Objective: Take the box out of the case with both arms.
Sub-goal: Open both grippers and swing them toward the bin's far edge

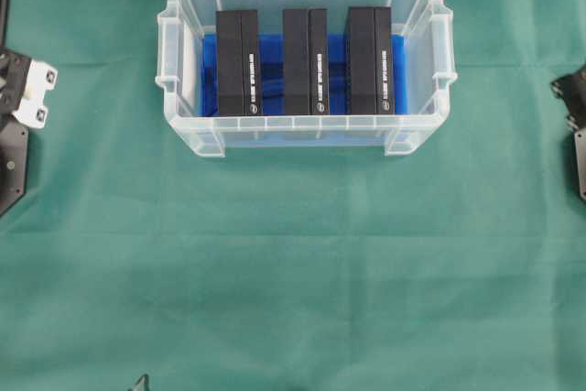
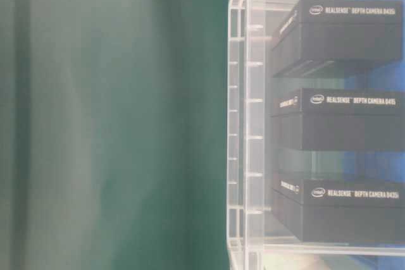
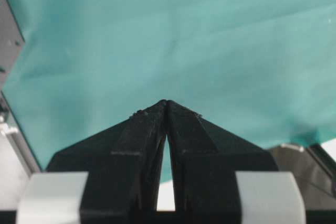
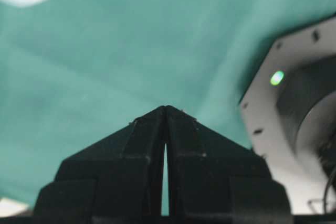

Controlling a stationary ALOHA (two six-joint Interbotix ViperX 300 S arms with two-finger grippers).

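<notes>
Moving: both my hands are in motion at the outer edges of the bench, well apart from the case; nothing lifted yet.
Left hand (image 3: 166,104): pinched shut, fingertips meeting, holding nothing; only green cloth (image 3: 173,40) beneath it in the wrist view. Overhead it shows at the far left edge, white parts visible.
Case (image 1: 188,130): clear bin, upper middle of the bench, blue liner on its floor, rim and side handles unobstructed.
Left box (image 1: 239,63): black, standing on its long edge inside the case, nearest the left wall.
Middle box (image 1: 305,62): same kind, gap on either side.
Right box (image 1: 369,60): same kind, nearest the right wall.
Right hand (image 4: 166,109): also pinched shut and empty, over bare cloth; overhead barely in view at the far right edge.
Step in hand, my judgement: the approach. Which box is meant I cannot tell.
Doing it well: spread both hands wide before entering, come down from above the rim, take one box at its two short ends, lift level and together so it clears the wall without tipping its neighbours.
Risk: the case is light; a snag on the rim would drag it.
</notes>
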